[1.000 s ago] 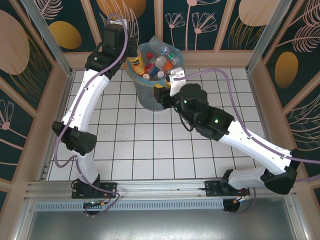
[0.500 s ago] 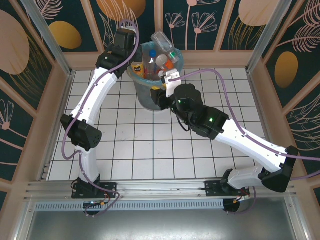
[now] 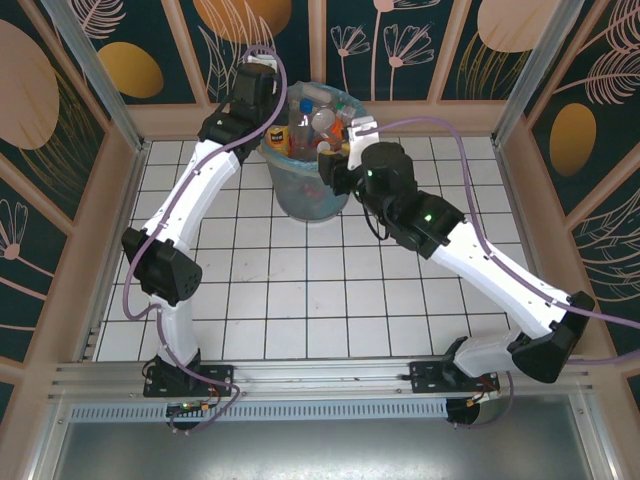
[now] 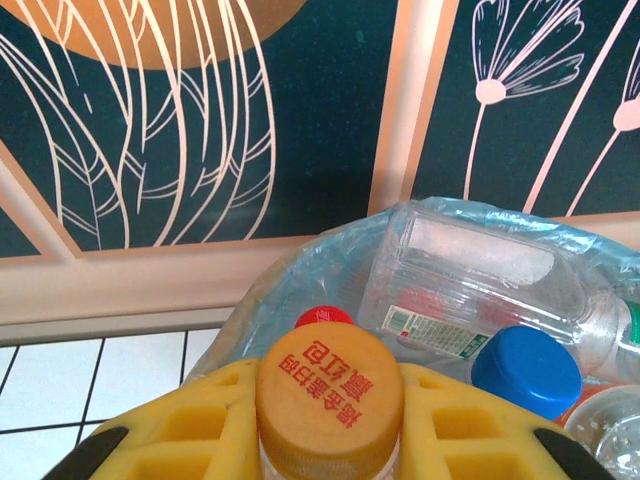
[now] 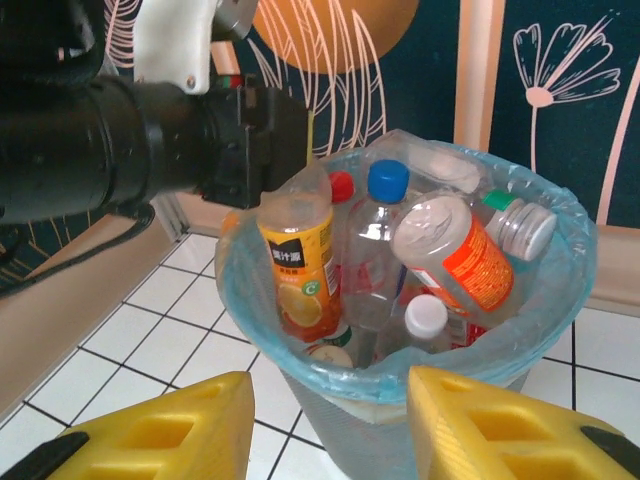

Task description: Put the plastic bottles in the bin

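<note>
The bin (image 3: 310, 196), grey-blue with a light-blue bag, stands at the back of the tiled floor and holds several plastic bottles (image 5: 452, 248). An orange juice bottle (image 5: 297, 262) hangs upright just inside the bin's left rim. My left gripper (image 4: 330, 400) is shut on its neck, and the orange cap (image 4: 330, 388) sits between the yellow fingers (image 4: 210, 425). From above, the left gripper (image 3: 280, 118) is at the bin's left rim. My right gripper (image 5: 330, 420) is open and empty, just short of the bin's rim (image 5: 400, 375). From above, the right gripper (image 3: 336, 156) is at the bin's right side.
Behind the bin runs a low beige ledge (image 4: 120, 290) under the dark patterned wall panels (image 4: 330, 110). A blue-capped bottle (image 4: 527, 371) and a clear one (image 4: 470, 280) lie on top of the pile. White tiled floor (image 3: 290, 290) spreads in front of the bin.
My left arm has swung right and brought the orange juice bottle further over the bin's left rim. My right gripper has moved back along the bin's right side.
</note>
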{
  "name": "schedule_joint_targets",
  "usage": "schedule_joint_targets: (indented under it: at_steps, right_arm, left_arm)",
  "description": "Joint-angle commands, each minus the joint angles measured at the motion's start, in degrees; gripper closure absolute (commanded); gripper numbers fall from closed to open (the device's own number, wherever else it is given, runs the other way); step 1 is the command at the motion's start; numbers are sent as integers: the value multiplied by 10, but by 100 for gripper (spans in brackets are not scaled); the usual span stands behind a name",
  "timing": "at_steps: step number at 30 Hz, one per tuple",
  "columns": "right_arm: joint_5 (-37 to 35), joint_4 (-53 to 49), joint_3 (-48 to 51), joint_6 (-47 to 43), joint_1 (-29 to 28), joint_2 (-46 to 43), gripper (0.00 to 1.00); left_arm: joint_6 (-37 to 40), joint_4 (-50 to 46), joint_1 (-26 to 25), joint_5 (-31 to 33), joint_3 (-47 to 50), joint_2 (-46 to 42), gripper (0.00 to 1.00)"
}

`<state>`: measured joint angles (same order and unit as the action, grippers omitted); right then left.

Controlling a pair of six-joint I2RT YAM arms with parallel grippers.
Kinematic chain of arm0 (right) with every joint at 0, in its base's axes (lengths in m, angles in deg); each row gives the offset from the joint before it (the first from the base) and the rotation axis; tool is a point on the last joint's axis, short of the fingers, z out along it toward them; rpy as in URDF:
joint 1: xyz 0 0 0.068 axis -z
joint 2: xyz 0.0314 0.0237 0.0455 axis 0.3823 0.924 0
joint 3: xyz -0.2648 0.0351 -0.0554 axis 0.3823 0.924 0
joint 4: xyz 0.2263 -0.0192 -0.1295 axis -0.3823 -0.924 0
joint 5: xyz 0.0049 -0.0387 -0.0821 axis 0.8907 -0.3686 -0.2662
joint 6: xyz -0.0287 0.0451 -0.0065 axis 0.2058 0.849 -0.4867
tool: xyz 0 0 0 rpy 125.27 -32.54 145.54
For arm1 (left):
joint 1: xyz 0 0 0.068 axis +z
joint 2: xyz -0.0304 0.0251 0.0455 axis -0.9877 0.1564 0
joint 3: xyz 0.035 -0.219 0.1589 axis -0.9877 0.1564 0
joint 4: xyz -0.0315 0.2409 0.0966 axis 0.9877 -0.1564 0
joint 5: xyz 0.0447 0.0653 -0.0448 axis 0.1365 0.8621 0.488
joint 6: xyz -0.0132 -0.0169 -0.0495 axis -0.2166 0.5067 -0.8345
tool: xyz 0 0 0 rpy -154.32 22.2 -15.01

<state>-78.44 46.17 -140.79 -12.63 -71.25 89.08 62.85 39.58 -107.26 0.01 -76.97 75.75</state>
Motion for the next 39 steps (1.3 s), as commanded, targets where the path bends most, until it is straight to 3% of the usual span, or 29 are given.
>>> schedule_joint_targets:
  at_steps: [1, 13, 22, 26, 31, 35, 39]
  right_arm:
    - [23, -2, -24, 13, 3, 4, 55]
    - [44, 10, 6, 35, 3, 1, 55]
    - [47, 19, 11, 35, 2, -4, 55]
    - [44, 26, 23, 34, 3, -14, 55]
    - [44, 27, 33, 31, 3, -21, 55]
    - [45, 28, 40, 33, 2, -23, 55]
    - [47, 32, 43, 35, 3, -23, 55]
  left_arm:
    - [-10, -134, -6, -31, 71, 59, 100]
    - [-20, -110, -6, -46, 157, 53, 100]
    - [-3, -75, -16, -169, 99, -24, 100]
    - [30, -77, -38, -171, 101, -33, 100]
    - [39, -101, -50, -162, 119, -14, 86]
    - [53, -93, -66, -182, 137, -18, 85]
    - [64, -81, -76, -207, 139, -25, 75]
